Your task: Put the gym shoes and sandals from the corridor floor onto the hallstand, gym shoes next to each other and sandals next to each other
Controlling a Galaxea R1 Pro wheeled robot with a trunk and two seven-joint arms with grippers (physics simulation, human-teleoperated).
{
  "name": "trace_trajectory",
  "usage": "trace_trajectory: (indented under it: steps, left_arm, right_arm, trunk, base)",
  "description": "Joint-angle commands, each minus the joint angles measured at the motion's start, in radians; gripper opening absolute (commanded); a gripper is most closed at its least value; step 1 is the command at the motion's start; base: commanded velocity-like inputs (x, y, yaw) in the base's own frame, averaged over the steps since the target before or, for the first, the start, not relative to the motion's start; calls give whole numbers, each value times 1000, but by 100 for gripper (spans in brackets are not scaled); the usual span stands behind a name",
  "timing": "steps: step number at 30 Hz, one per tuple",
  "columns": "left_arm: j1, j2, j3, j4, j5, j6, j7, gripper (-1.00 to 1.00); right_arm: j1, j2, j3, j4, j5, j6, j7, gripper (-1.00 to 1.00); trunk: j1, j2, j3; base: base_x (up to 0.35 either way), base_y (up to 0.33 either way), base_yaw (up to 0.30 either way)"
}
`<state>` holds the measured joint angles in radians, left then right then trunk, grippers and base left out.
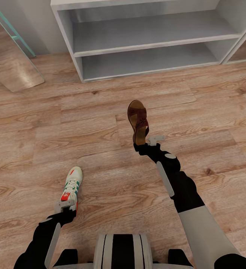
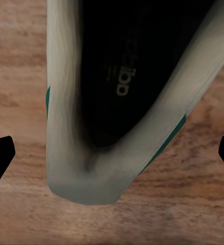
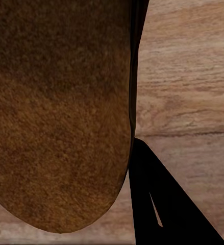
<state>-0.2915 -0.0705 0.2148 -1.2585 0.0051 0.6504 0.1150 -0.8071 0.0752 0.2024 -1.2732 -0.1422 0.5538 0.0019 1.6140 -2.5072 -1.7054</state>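
Note:
One gym shoe [image 1: 72,184], white with green stripes and a red tongue patch, lies on the corridor floor [image 1: 212,112] with its toe pointing away from me. My left gripper [image 1: 67,206] hovers at its heel. In the left wrist view the fingertips [image 2: 0,158] stand wide apart on either side of the shoe's heel [image 2: 81,168], not touching it. My right gripper [image 1: 141,142] is shut on the heel end of a brown sandal [image 1: 137,118] and holds it above the floor. Its sole [image 3: 55,127] rests against one black finger [image 3: 160,206]. The pale grey hallstand [image 1: 78,56] stands ahead with two open shelves.
A teal-framed mirror leans at the far left, reflecting the floor. Open plank floor lies between me and the rack. My base [image 1: 122,250] shows at the bottom.

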Motion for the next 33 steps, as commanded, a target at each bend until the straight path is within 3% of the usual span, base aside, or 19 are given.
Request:
trace_trajectory:
  steps: [1,17,21,29,33]
  left_arm:
    - [0,0,0,0,0,0,0,100]
    - [-3,1,0,-1,0,0,1,100]
    - [-4,1,0,-1,-1,0,3,100]
    - [-5,1,-1,-1,-2,0,3,100]
    - [-5,1,-5,-1,-22,0,3,100]
  right_arm:
    - [0,0,0,0,-4,0,-3,-100]
    - [0,0,0,0,-4,0,-3,-100]
    - [0,0,0,0,-4,0,-3,-100]
    - [0,0,0,-1,-4,0,-3,-100]
    - [0,0,0,-1,-4,0,-3,-100]
  trunk:
    - [0,0,0]
    - [0,0,0]
    - [2,-1,-15]
    - [2,-1,-15]
    - [2,-1,-15]
  base:
    - [0,0,0]
    - [0,0,0]
    - [0,0,0]
    - [0,0,0]
    - [0,0,0]
